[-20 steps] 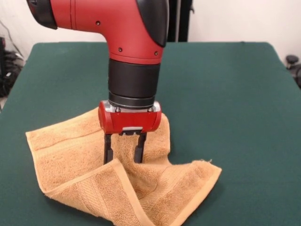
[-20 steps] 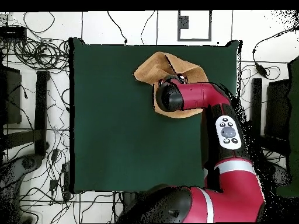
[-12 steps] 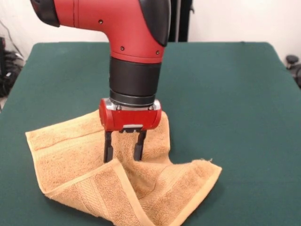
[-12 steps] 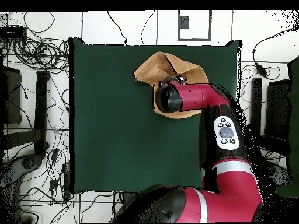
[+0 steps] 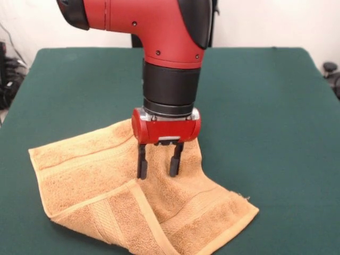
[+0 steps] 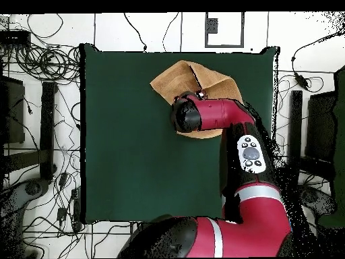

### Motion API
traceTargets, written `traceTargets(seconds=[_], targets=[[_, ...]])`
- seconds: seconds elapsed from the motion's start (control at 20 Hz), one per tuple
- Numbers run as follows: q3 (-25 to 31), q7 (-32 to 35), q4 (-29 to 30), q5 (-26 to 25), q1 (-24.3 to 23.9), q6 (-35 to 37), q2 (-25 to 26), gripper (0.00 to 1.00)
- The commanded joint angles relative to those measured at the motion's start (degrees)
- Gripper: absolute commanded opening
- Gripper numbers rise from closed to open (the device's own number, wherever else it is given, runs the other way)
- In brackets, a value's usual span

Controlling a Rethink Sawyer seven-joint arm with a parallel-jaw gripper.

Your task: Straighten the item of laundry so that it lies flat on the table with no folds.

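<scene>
Your red and black claw [image 5: 159,166] pointed straight down with its two thin black fingers [image 5: 142,163] apart, gripping nothing. The fuzzy tan-orange square towel [image 5: 85,175] lay rumpled at the frame's lower left on the smooth dark green table [image 5: 265,106], one corner folded over.

The green counter [image 5: 265,95] is bare on almost all sides, so there is wide free room to the right and far side in the front view. The only obstacle is the rumpled towel [image 5: 85,175] near the front edge, with a raised fold [image 5: 133,186] just before the open jaws of the gripper [image 5: 158,166].
</scene>
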Motion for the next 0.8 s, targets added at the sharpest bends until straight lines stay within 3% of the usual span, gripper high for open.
traceTargets(seconds=[0.05,0.55,0.8], targets=[[1.1,11.4,6.5,4.4,1.7,3.2,1.1,1.00],[0.9,9.1,6.1,6.4,2.0,4.9,1.3,1.00],[1.4,6.3,3.4,7.3,2.0,9.5,1.1,1.00]])
